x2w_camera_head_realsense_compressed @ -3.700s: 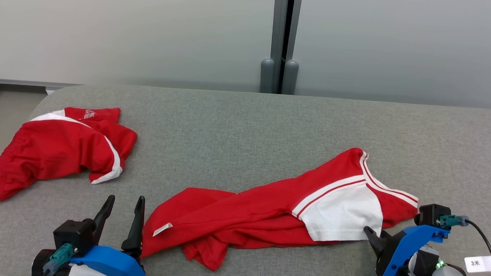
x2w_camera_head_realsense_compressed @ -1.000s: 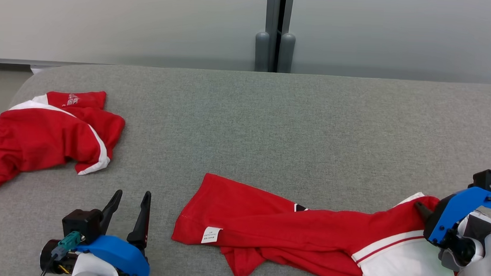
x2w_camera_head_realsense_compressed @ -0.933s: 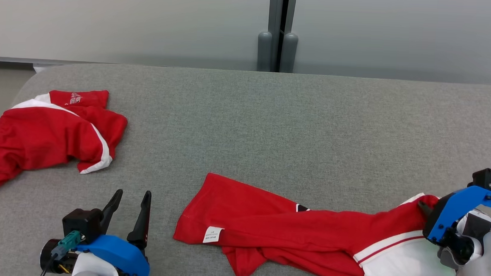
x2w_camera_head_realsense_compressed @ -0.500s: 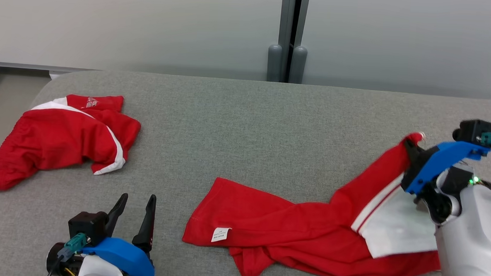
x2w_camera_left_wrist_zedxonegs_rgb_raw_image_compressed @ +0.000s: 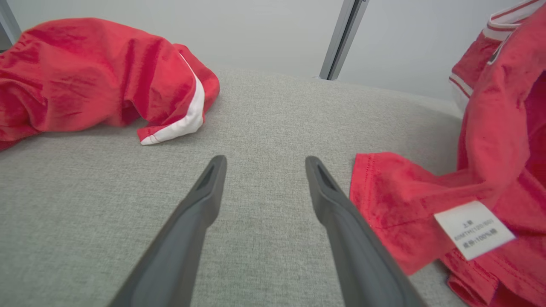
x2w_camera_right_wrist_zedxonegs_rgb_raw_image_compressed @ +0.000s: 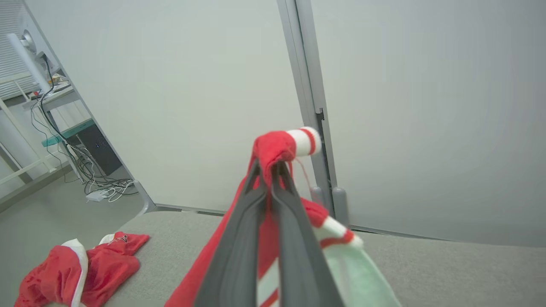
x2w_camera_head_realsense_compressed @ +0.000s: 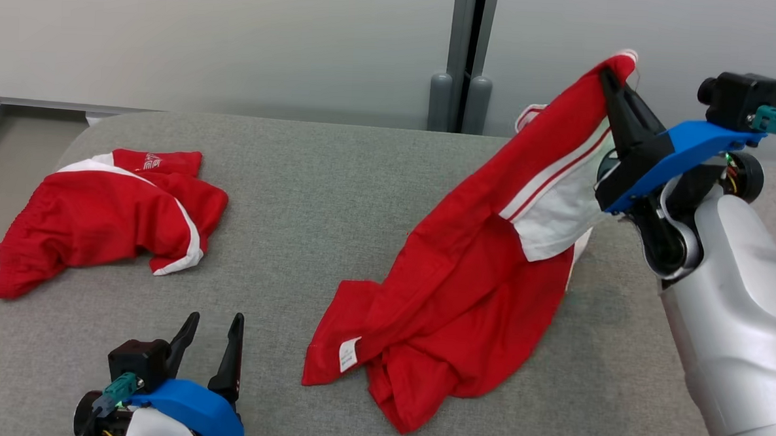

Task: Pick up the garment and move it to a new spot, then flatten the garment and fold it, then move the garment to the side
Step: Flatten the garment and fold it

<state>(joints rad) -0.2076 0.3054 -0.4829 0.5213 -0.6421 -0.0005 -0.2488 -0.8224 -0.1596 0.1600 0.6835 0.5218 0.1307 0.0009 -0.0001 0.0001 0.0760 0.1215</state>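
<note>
Red garment [x2w_camera_head_realsense_compressed: 463,293], white stripes, grey surface [x2w_camera_head_realsense_compressed: 337,176]

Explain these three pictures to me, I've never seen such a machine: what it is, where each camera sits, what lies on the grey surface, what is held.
This is a wheeled robot with two arms, each ending in a two-fingered gripper. One picture looks down from its head at a grey fabric-covered surface. The other two look from the wrists along each gripper's dark fingers. The right gripper is shut on the striped trim of a red shirt with white panels, holding that end in the air while the rest trails on the surface. The left gripper is open and empty, beside the shirt's hem. A second, crumpled red-and-white garment lies at the robot's far left.
</note>
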